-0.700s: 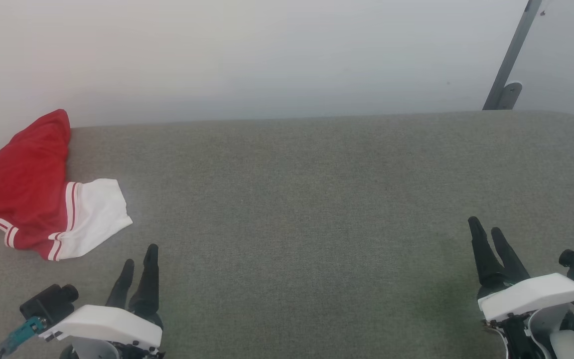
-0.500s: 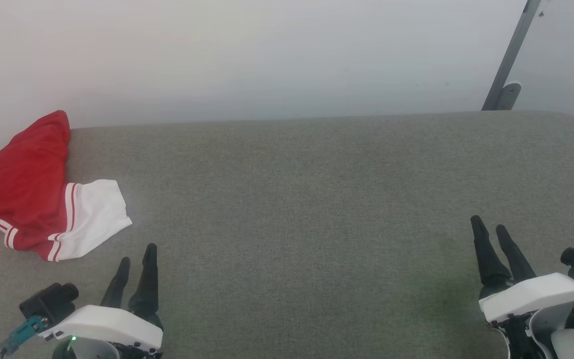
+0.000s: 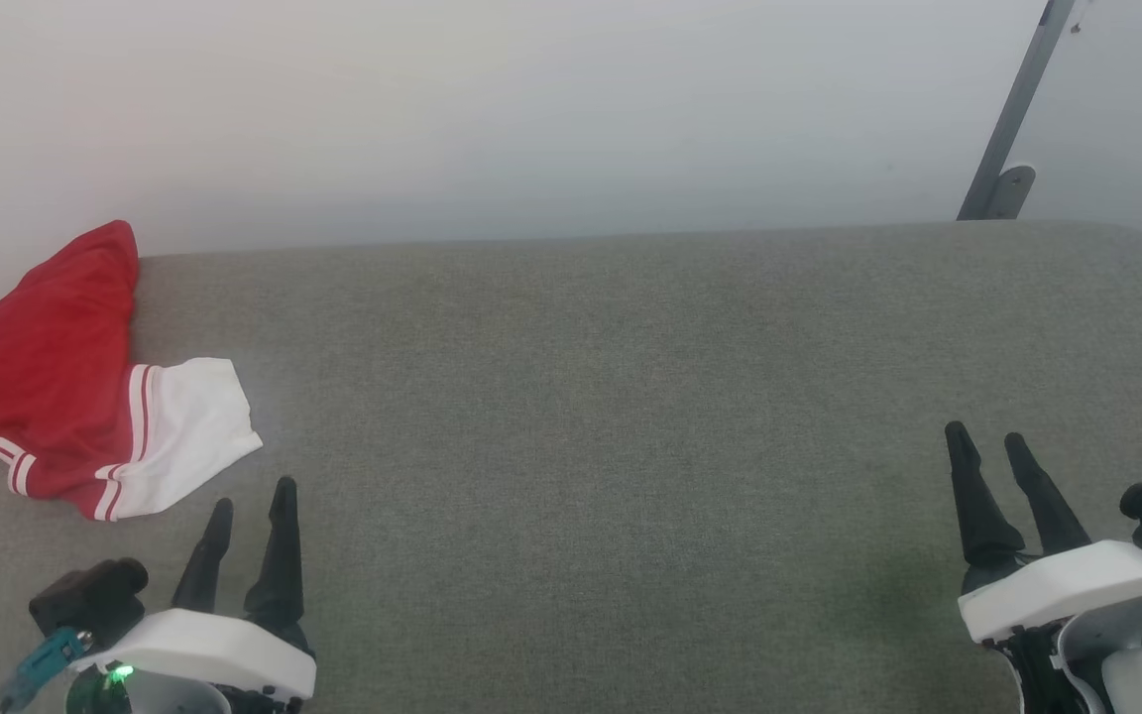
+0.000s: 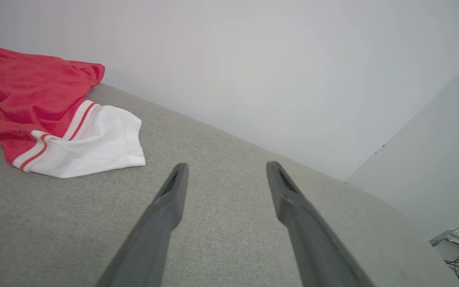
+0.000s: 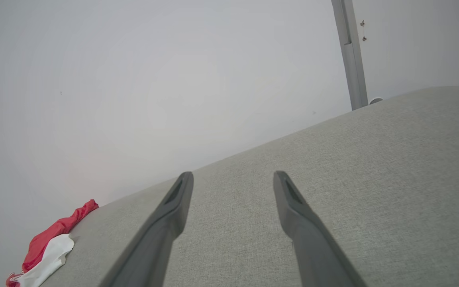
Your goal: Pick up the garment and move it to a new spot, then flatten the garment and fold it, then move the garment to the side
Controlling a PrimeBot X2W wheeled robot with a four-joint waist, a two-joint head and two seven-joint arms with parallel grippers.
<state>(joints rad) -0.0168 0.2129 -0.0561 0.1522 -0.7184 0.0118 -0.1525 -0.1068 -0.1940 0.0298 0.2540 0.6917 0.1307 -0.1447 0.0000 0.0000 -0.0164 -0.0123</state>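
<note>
The garment (image 3: pixel 46 367) is seen bunched at the left edge of the grey fabric-covered surface (image 3: pixel 581 397), toward its far left corner. Its red body is pushed up against the pale wall (image 3: pixel 531 119) at the far edge. One white sleeve (image 3: pixel 189 421), bordered with red-and-white striped trim, is spread out flat on the side nearer the middle of the surface. No lettering can be made out.

The left gripper (image 3: pixel 252 496) is held over the near edge toward the left, close to the white sleeve but not touching it. Its jaws are spread apart and nothing is held between them. The right gripper (image 3: pixel 983 436) is held by the near right corner, well apart from the garment, with its jaws likewise apart and empty.

A grey metal post (image 3: pixel 1012 119) is seen against the wall beyond the far right corner.
</note>
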